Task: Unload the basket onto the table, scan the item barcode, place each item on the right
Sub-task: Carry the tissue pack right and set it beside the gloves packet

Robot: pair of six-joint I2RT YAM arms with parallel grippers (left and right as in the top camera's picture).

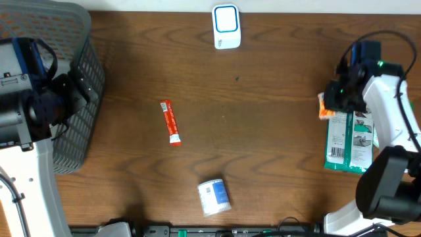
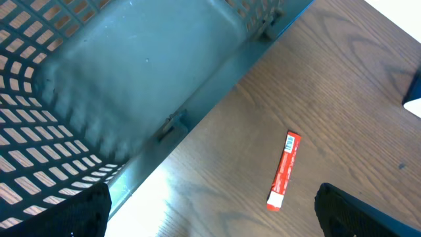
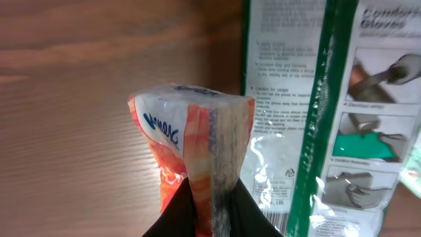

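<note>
My right gripper [image 3: 212,212] is shut on the edge of an orange and white packet [image 3: 191,128], held just off the wood at the table's right side [image 1: 323,108]. Beside it lies a green and white glove pack [image 3: 316,99] with a barcode near its lower end [image 1: 350,139]. The white scanner with a blue window [image 1: 225,26] stands at the far edge, middle. My left gripper [image 2: 210,220] is open at the left, beside the basket, nothing between its fingers. A red tube [image 2: 284,170] lies ahead of it on the table [image 1: 170,122].
A grey mesh basket [image 1: 72,39] fills the far left; its inside [image 2: 131,66] shows nothing in it. A blue and white pack [image 1: 214,196] lies near the front edge, middle.
</note>
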